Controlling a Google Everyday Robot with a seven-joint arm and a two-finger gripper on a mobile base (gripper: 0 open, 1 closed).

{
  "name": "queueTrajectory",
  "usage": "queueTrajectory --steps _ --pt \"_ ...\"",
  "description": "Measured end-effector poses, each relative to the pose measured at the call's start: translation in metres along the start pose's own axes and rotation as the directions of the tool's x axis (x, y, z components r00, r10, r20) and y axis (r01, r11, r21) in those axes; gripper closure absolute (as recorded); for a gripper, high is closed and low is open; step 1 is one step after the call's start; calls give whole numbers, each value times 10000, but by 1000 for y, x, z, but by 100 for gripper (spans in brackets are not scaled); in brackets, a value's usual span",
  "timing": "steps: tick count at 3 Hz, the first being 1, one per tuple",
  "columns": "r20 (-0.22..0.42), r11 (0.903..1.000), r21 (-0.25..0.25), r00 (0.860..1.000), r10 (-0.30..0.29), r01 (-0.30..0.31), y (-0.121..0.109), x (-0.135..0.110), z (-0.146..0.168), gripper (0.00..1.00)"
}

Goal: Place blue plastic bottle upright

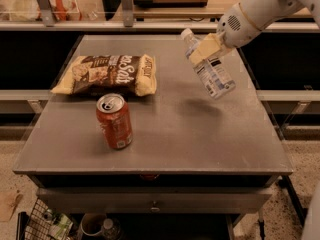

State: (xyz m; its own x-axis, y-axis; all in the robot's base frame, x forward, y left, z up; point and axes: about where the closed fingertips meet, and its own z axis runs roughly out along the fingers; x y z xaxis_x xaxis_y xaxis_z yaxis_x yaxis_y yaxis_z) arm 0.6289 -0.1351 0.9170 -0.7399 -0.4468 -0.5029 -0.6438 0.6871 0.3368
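The blue plastic bottle (210, 70) is a small clear bottle with a white cap and white-and-blue label. It hangs tilted in the air above the right part of the grey table (165, 139), cap up and to the left, base down and to the right. My gripper (204, 49) is shut on its upper part near the neck, reaching in from the upper right. The bottle's shadow falls on the table just below it.
A red soda can (114, 121) stands upright at the front left of the table. A chip bag (106, 74) lies flat behind it. A shelf with a wooden board runs behind the table. A wire basket (45, 224) sits on the floor below.
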Motion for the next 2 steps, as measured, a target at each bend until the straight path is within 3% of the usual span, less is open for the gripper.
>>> queueTrajectory --steps 1,2 --pt "2269 9827 -1685 9732 -370 766 17 -15 -31 100" --pt "4158 9709 -1951 9082 -466 1391 31 -20 -72 100"
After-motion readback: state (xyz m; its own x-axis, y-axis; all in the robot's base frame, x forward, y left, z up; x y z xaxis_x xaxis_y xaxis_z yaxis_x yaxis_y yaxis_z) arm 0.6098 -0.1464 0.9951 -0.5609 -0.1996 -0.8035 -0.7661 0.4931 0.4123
